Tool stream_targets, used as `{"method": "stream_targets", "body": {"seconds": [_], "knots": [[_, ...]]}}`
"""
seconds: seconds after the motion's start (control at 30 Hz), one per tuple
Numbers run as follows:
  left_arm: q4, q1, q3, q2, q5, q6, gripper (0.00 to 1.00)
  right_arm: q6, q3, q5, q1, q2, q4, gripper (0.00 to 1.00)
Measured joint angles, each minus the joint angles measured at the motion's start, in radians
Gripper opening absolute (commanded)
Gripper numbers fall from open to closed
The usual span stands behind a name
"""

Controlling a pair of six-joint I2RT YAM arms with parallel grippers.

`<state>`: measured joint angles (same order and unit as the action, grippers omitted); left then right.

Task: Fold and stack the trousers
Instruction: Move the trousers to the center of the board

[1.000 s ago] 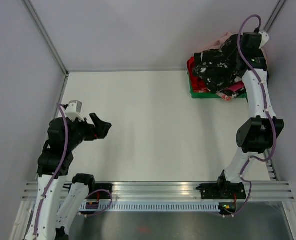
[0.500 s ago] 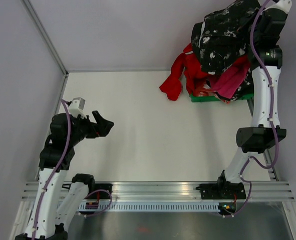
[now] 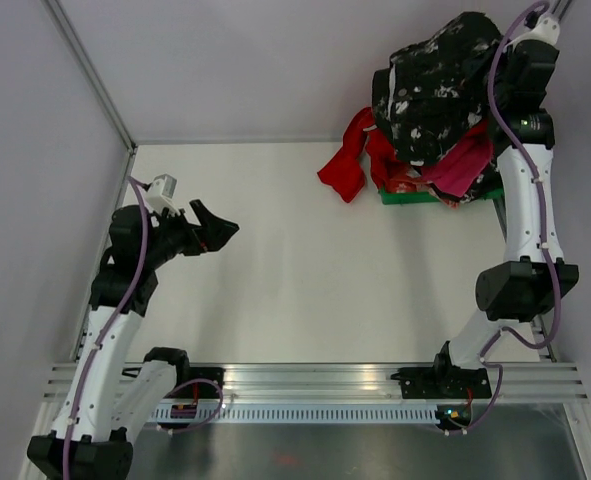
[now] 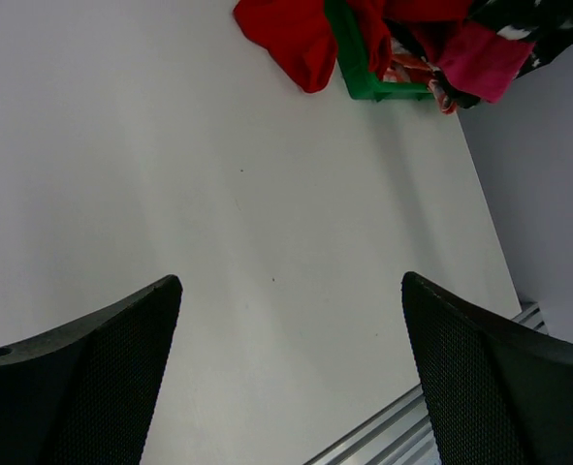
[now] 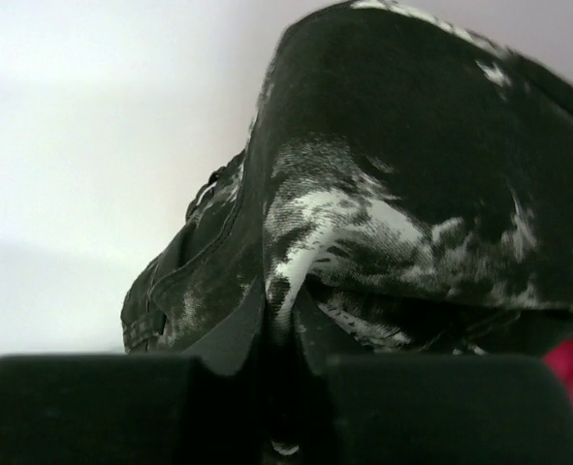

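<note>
nearest me the left gripper (image 3: 215, 225) hangs over the counter (image 3: 305, 260), fingers spread wide and holding nothing. far back, the right gripper (image 5: 284, 373) pinches the trousers (image 3: 435, 90), held bunched in the air above the green bin (image 3: 393, 196) of red and pink clothes. no folding or stacking looks done yet. the cloth hides most of the grip.

White matte table (image 3: 305, 260), pale grey walls (image 3: 255, 60) on three sides, aluminium rail (image 3: 315, 378) along the near edge, even light
</note>
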<state>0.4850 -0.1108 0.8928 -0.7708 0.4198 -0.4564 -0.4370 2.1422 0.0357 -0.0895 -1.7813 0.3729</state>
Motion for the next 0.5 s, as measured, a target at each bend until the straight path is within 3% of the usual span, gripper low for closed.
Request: {"method": "stream_targets", "body": {"seconds": [0.07, 0.17, 0.3, 0.33, 0.37, 0.4, 0.5], "knots": [[-0.048, 0.0, 0.001, -0.039, 0.029, -0.025, 1.0, 0.0, -0.148, 0.02, 0.002, 0.06, -0.021, 0.39], [-0.112, 0.0, 0.011, -0.11, 0.067, -0.058, 1.0, 0.02, -0.315, 0.029, 0.005, 0.123, -0.032, 0.53], [-0.246, -0.021, 0.023, -0.198, 0.109, -0.119, 1.0, 0.071, -0.333, 0.026, 0.005, 0.127, 0.012, 0.53], [-0.278, -0.032, 0.028, -0.217, 0.112, -0.133, 1.0, 0.08, -0.328, 0.027, 0.005, 0.127, 0.018, 0.5], [-0.317, -0.057, 0.039, -0.248, 0.111, -0.15, 1.0, 0.092, -0.326, 0.029, 0.005, 0.127, 0.026, 0.34], [-0.353, -0.09, 0.061, -0.287, 0.106, -0.165, 1.0, 0.105, -0.326, 0.034, 0.005, 0.127, 0.036, 0.28], [-0.449, -0.224, 0.178, -0.455, 0.073, -0.185, 1.0, 0.112, -0.338, 0.049, 0.005, 0.129, 0.05, 0.3]]}}
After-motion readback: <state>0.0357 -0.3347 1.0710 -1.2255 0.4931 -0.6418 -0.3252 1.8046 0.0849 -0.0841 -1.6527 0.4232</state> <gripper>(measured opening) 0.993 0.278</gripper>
